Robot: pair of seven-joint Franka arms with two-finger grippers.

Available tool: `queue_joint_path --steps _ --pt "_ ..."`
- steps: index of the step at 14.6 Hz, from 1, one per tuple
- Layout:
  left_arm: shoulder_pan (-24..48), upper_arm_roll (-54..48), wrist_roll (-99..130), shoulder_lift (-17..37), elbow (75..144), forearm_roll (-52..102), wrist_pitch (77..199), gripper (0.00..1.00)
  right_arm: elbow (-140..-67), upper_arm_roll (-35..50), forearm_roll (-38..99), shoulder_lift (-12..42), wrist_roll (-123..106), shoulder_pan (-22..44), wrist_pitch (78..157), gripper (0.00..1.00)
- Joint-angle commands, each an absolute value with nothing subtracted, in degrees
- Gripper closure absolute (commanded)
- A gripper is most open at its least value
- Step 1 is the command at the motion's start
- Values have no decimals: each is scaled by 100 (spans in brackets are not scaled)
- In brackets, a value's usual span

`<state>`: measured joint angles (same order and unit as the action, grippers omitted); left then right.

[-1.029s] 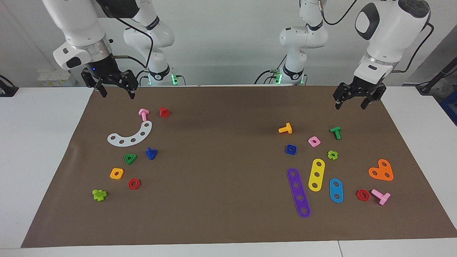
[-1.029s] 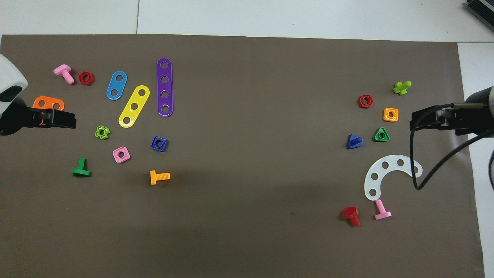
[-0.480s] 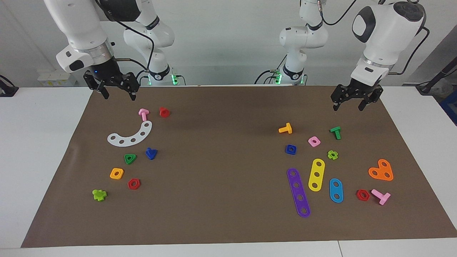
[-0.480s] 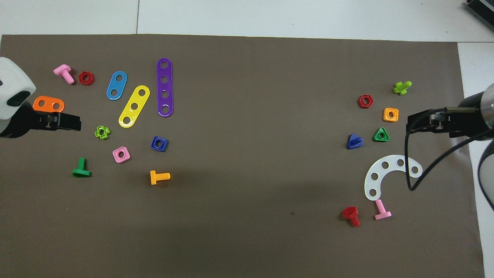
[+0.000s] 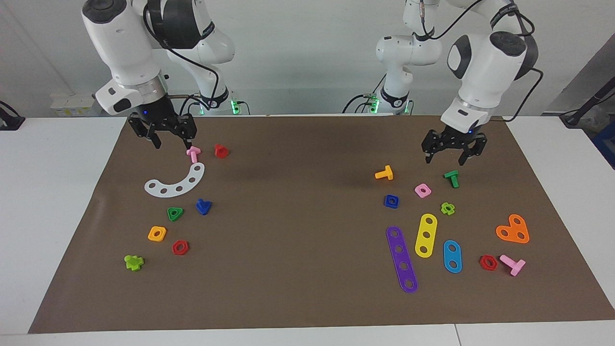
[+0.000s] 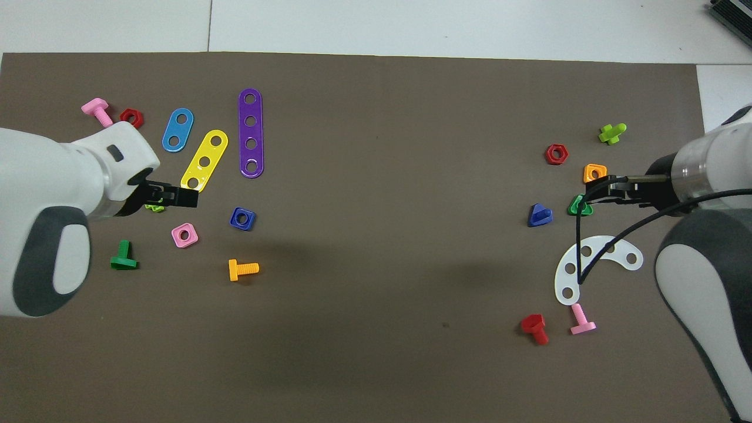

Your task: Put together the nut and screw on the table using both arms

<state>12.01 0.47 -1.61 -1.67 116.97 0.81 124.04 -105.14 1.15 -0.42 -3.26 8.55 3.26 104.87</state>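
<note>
Grippers both moved out over the mat: left (image 5: pixel 450 156) open, empty; right (image 5: pixel 168 140) open, empty; no readable writing.

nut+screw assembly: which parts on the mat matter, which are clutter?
Job parts: blue square nut, blue triangular-head screw, left gripper, right gripper, both empty and up off the mat.

Clutter: pink square nut, green triangular nut, orange bolt, purple strip, white curved strip.

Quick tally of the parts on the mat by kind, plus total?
Bolts: 7, counting the blue screw
Nuts: 7, counting the blue square nut
Flat perforated plates: 5
Total: 19
</note>
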Motion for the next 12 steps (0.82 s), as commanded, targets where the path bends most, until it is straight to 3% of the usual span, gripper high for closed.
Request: queue_joint_path --steps 1,4,12 --pt "1459 123 -289 184 12057 158 13252 0 -10880 149 -70 -256 721 272 11011 16" --pt "1468 132 -1412 176 12365 167 13447 5 -11109 149 -70 25 616 272 11442 9" --pt "1740 141 -1476 843 12762 167 14553 4 -11583 149 -70 606 194 299 12513 9"
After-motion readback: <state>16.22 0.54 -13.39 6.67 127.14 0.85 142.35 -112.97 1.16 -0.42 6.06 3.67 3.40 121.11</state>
